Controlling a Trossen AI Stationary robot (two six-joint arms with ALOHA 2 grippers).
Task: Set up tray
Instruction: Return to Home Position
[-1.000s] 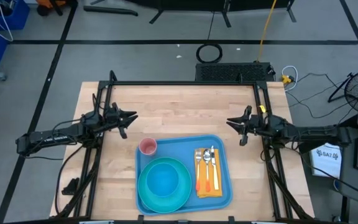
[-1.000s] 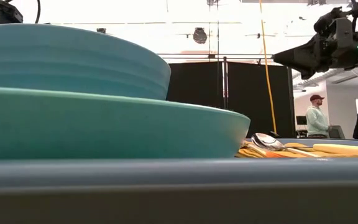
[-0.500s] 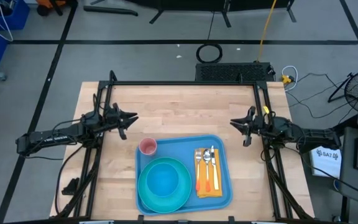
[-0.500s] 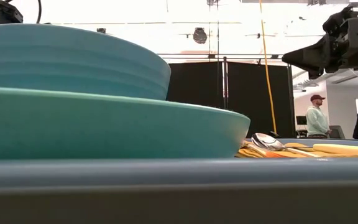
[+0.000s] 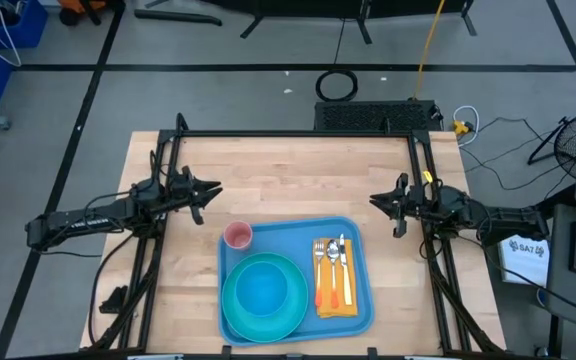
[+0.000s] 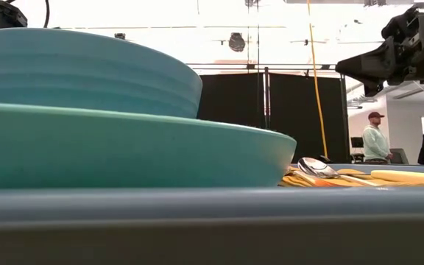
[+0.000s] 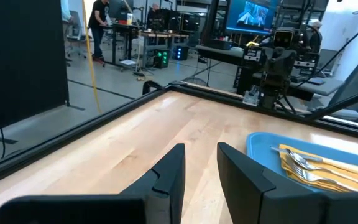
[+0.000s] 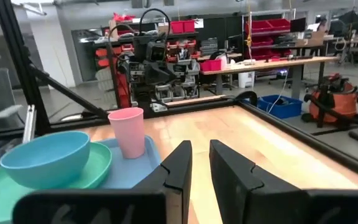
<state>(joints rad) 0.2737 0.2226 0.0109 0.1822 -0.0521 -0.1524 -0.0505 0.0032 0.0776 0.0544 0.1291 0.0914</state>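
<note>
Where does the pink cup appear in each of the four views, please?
High: pink cup at the tray's upper-left corner.
Low: not in view.
Left wrist: not in view.
Right wrist: the cup stands beside the blue bowl.
Shared landmark: the tray.

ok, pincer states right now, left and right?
Left pincer: open a little, holding nothing.
Right pincer: open a little, holding nothing.
</note>
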